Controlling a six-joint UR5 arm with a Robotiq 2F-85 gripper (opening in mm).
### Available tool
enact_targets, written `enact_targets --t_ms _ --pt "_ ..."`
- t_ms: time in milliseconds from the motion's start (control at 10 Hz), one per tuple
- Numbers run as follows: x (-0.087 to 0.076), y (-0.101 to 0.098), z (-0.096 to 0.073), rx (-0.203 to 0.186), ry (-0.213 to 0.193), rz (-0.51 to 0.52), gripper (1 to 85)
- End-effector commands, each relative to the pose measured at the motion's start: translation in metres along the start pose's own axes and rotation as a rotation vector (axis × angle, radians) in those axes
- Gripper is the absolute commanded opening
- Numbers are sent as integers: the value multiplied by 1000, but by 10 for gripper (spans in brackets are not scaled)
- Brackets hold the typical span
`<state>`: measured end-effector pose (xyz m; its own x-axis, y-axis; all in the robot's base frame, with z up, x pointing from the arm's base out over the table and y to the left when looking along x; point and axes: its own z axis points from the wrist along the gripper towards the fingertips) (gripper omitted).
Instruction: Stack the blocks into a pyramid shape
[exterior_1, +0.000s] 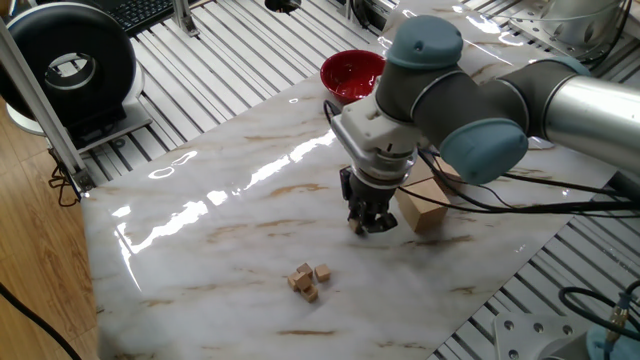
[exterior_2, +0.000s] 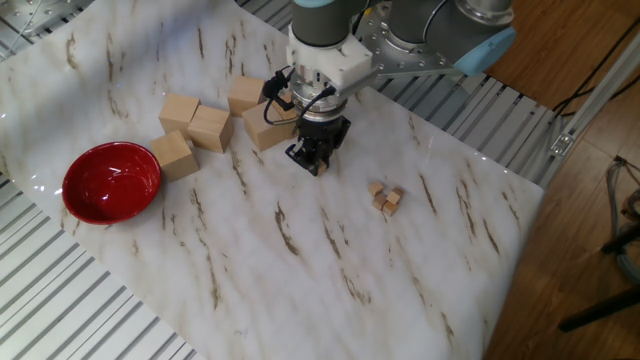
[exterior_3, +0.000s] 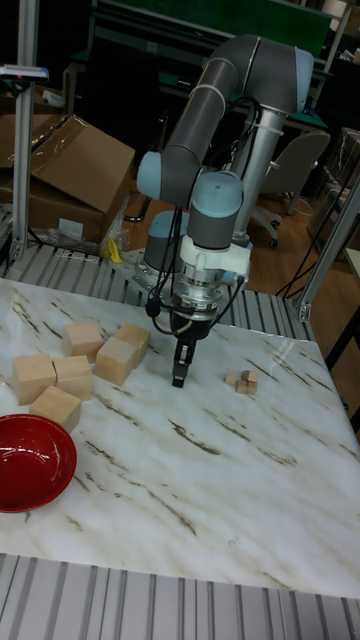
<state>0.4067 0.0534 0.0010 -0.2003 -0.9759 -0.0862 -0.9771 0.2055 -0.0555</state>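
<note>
On glossy veined marble table (exterior_2: 300, 260), the dark gripper (exterior_2: 309, 160) pinches a tiny tan cube (exterior_1: 357, 227) near several clustered blocks (exterior_2: 385, 196)

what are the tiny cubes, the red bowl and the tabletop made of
Tiny cubes: probably unfinished wood, matte light tan, though too small to show grain. Red bowl: glossy, with bright highlights, likely plastic or glazed ceramic; cannot tell which. Tabletop: marble-look surface, white with brown veins, shiny reflections; possibly a printed laminate.

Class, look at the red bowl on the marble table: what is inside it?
The red bowl shows only its own glossy red inside, with nothing in it. Its near wall hides a thin strip of the tabletop. The tiny cubes lie on the table.
</note>
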Motion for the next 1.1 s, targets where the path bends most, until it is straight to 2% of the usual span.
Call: enact_targets --t_ms 0,300,500,600,800,900,1000 --pt "2 0 -1 -3 3 84 73" --pt "6 -2 -1 6 18 119 70" --pt "-4 0 -1 -4 -18 148 70" --pt "-6 -4 -1 10 -29 214 70" --pt "-8 -21 -2 71 -47 358 47" --pt "-9 -24 -2 81 -53 369 33" --pt "-21 -21 -3 59 -99 411 23"
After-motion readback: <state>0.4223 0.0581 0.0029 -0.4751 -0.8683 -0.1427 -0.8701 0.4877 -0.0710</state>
